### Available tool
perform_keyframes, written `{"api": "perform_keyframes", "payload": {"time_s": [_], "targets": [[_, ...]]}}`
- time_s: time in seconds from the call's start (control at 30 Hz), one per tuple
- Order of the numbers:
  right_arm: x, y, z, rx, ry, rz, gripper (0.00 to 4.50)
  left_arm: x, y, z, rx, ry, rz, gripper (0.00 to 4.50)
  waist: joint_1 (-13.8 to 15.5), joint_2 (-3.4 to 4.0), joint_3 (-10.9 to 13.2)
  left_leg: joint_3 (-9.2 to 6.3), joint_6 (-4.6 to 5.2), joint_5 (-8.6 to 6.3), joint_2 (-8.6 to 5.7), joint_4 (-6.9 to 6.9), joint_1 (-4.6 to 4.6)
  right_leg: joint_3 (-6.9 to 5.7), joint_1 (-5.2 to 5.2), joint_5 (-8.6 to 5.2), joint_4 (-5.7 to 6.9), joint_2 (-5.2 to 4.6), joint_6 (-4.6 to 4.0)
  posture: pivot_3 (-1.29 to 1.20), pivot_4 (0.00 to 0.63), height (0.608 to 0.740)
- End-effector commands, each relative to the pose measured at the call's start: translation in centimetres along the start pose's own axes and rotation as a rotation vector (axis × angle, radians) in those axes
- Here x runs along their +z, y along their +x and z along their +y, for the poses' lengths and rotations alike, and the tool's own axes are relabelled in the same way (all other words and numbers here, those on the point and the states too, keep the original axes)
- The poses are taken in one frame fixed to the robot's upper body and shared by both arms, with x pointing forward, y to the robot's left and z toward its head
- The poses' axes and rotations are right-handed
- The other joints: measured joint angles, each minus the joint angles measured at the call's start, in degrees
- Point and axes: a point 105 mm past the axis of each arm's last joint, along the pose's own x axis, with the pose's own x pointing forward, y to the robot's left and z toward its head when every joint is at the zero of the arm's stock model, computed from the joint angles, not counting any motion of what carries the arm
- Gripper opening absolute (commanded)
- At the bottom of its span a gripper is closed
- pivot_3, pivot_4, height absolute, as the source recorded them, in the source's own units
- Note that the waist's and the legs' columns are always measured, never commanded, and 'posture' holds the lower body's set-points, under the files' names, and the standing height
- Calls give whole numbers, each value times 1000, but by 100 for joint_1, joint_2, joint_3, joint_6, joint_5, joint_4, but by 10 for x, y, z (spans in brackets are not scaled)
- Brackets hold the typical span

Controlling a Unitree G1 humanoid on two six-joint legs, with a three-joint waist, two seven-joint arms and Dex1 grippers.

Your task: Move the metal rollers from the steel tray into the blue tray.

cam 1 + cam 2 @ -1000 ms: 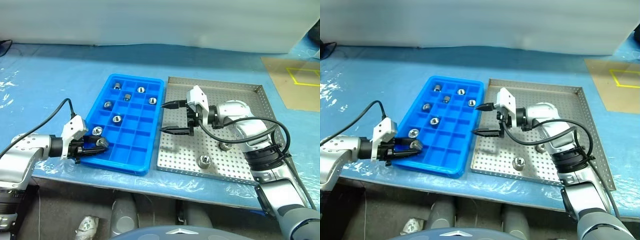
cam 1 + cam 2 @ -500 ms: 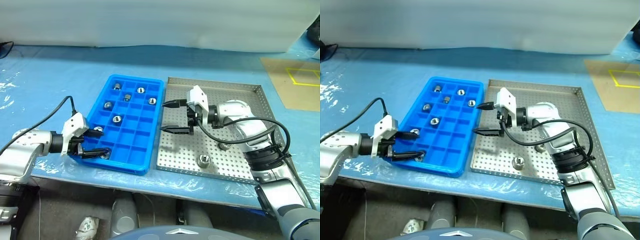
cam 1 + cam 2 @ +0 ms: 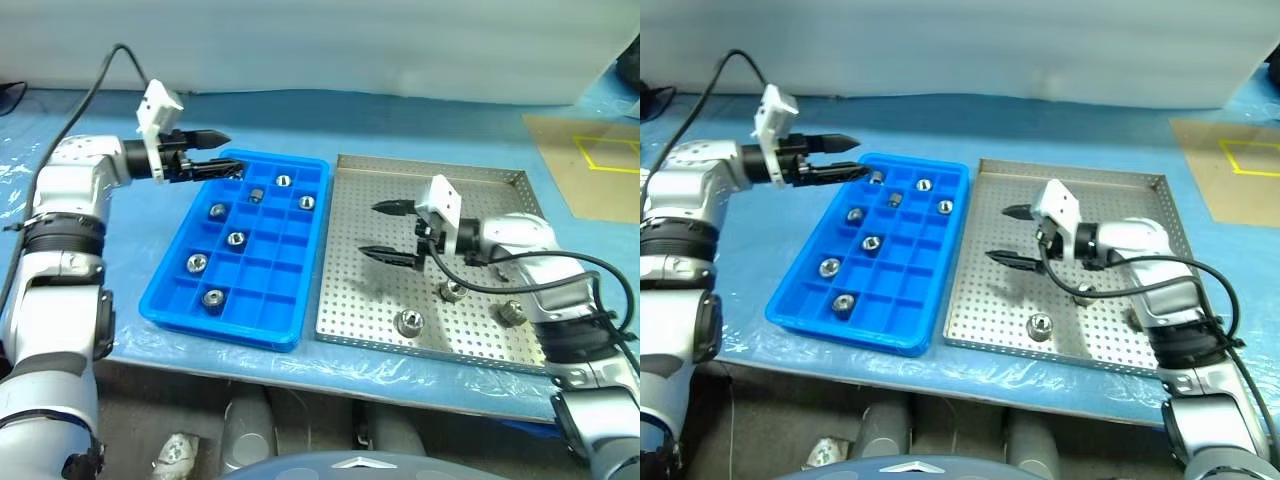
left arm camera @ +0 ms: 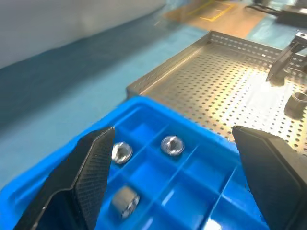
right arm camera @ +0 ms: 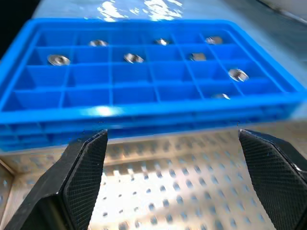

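The blue tray (image 3: 240, 250) lies left of centre on the bench (image 3: 400, 120), with the steel tray (image 3: 345, 290) just beside it on the right, their long rims nearly touching.

Eight rollers sit in the blue tray, each in its own compartment: one at the top left corner behind the left gripper's fingers (image 3: 877, 177), two more along the top rows (image 3: 283, 181) (image 3: 257, 194), one at the right edge (image 3: 306, 202), two in the middle (image 3: 218, 211) (image 3: 236, 238), and two low on the left (image 3: 196, 263) (image 3: 212, 298). The corner one is partly hidden.

Three rollers lie on the steel tray's perforated floor in the lower right of the frame: one near the front rim (image 3: 408, 322), one under the right arm (image 3: 452, 290), and one further right (image 3: 512, 312).

The left gripper (image 3: 222, 153) hangs over the tray's top left corner, fingers apart and empty. The right gripper (image 3: 385, 230) hovers above the steel tray's left half, fingers spread wide, holding nothing.
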Motion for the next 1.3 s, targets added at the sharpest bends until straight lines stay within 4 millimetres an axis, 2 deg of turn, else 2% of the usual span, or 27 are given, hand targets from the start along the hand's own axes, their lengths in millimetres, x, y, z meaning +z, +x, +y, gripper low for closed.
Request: {"api": "perform_keyframes", "payload": {"time_s": [0.03, 0.2, 0.33, 0.47, 0.7, 0.97, 1.1, 1.17, 1.3], "targets": [[5, -18, 0, -84, -12, -13, 4500, -1, 25, -12, -122, 50, 30, 4127, -73, 0, 0, 0, 4, -2, 0, -2, 0, 0, -1, 0, -2, 1, 1, -230, 150, 740], [-22, -38, 4, -193, 56, 54, 4500, -12, 73, -53, -379, 81, 59, 4127, -193, -1, 1, 0, 15, -8, 2, -2, -8, 2, -1, -1, -12, 2, 2, -319, 150, 740], [-36, -48, 11, -235, 96, 91, 4500, -25, 97, -77, -493, 98, 76, 4127, -247, -1, 1, 5, 32, -18, -1, 8, -9, 6, 0, -1, -21, 0, 2, -349, 150, 740], [-53, -58, 7, -290, 141, 126, 4500, -35, 114, -102, -594, 110, 72, 4127, -361, -2, 1, 7, 45, -26, -1, 23, -6, 12, 6, -1, -21, -1, 3, -356, 150, 740], [-75, -63, 2, -335, 183, 163, 4500, -48, 123, -125, -664, 138, 78, 4127, -405, -2, 1, 7, 57, -33, -2, 31, 14, 17, 25, 0, -19, -1, 5, -355, 150, 740], [-109, -67, 2, -373, 258, 222, 4500, -52, 119, -127, -651, 156, 88, 4127, -456, -1, 1, 9, 71, -41, -7, 31, 10, 16, 28, -1, -33, -6, 4, -334, 150, 740], [-118, -67, 4, -367, 264, 247, 3595, -52, 117, -123, -626, 156, 90, 4174, -480, -1, 1, 11, 75, -43, -7, 30, 9, 16, 30, -1, -39, -7, 4, -326, 150, 740], [-121, -67, 2, -377, 260, 251, 2869, -52, 117, -122, -619, 161, 93, 4174, -481, -1, 1, 11, 76, -44, -8, 30, 10, 16, 33, -1, -42, -8, 4, -325, 150, 740], [-116, -62, 1, -365, 267, 222, 1752, -53, 115, -120, -609, 162, 98, 4174, -494, 0, 0, 11, 78, -45, -8, 30, 13, 16, 38, 0, -48, -8, 4, -321, 150, 740]]}}
